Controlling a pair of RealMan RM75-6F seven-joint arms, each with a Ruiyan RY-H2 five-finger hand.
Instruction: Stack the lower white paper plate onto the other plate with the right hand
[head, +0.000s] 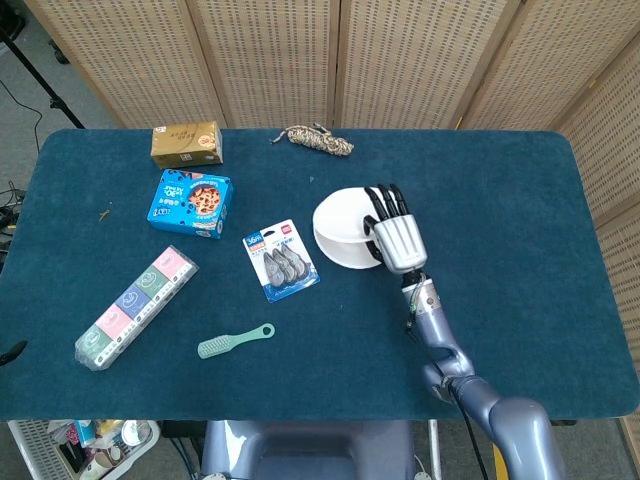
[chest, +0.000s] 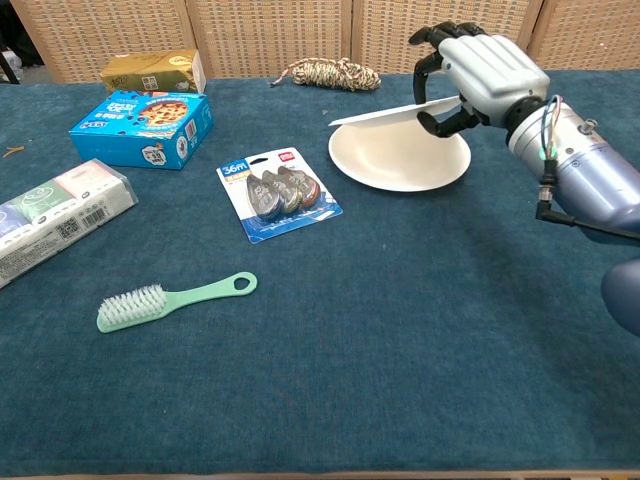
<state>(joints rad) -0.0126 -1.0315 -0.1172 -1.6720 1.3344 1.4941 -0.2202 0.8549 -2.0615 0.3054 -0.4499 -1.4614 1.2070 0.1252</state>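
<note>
One white paper plate (chest: 395, 160) lies flat on the blue table. My right hand (chest: 470, 75) grips a second white plate (chest: 385, 115) by its right rim and holds it a little above the first, tilted, almost fully over it. From the head view the held plate (head: 340, 215) covers most of the lower plate (head: 345, 260), with my right hand (head: 395, 235) on their right edge. The tip of my left hand shows at the left edge of the head view.
A pack of correction tapes (chest: 278, 194) lies just left of the plates. A green brush (chest: 175, 299), a cookie box (chest: 142, 127), a wrapped pack of tissues, a gold box (chest: 152, 71) and a rope bundle (chest: 325, 72) sit further off.
</note>
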